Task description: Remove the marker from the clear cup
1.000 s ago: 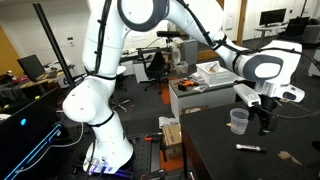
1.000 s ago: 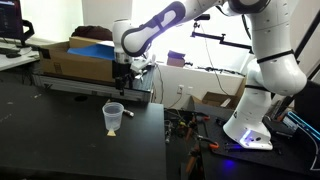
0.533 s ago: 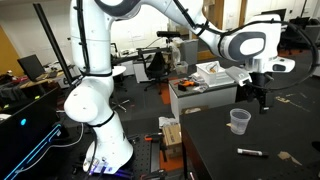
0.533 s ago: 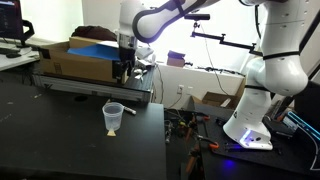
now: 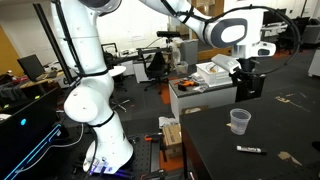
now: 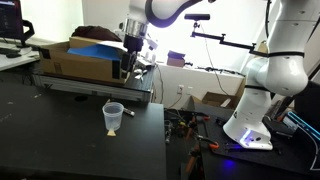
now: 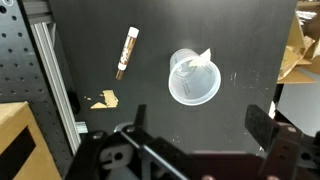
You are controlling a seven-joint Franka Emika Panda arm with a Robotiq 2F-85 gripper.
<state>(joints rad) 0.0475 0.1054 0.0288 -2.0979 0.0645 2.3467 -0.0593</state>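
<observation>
arm: white franka arm [image 5: 88,95], the biggest thing in both exterior views; it rises from its base, arches over the top of the frame and comes down to the wrist above the table.
table: black tabletop [image 5: 215,145], filling the lower right of one exterior view, the lower left of the other [image 6: 50,135], and most of the wrist view [image 7: 200,25].
box: long cardboard box with a blue top [image 6: 78,55], along the far table edge, upper left of that frame, just left of the gripper.
rail: metal rail [image 7: 50,90], running down the left of the wrist view, beside a perforated panel [image 7: 15,70].
gripper: robotiq gripper [image 5: 247,88], hanging above the table and clear of it, higher in the frame than the cup in both exterior views [image 6: 126,72]; in the wrist view [image 7: 198,112] its two dark fingers stand wide apart at the bottom edge, with nothing between them.
clear cup: clear cup [image 7: 194,78], upright on the table, centre right of the wrist view, mouth up with a pale scrap by its base; below the gripper in both exterior views [image 5: 239,121] [image 6: 113,118].
marker: marker [image 7: 127,52], lying flat on the table outside the cup, upper left of it in the wrist view and apart from it, pale end uppermost; in an exterior view [image 5: 249,150] it lies below the cup in the frame.
scrap: small tan scrap [image 7: 104,99], on the table below the marker, near the rail.
</observation>
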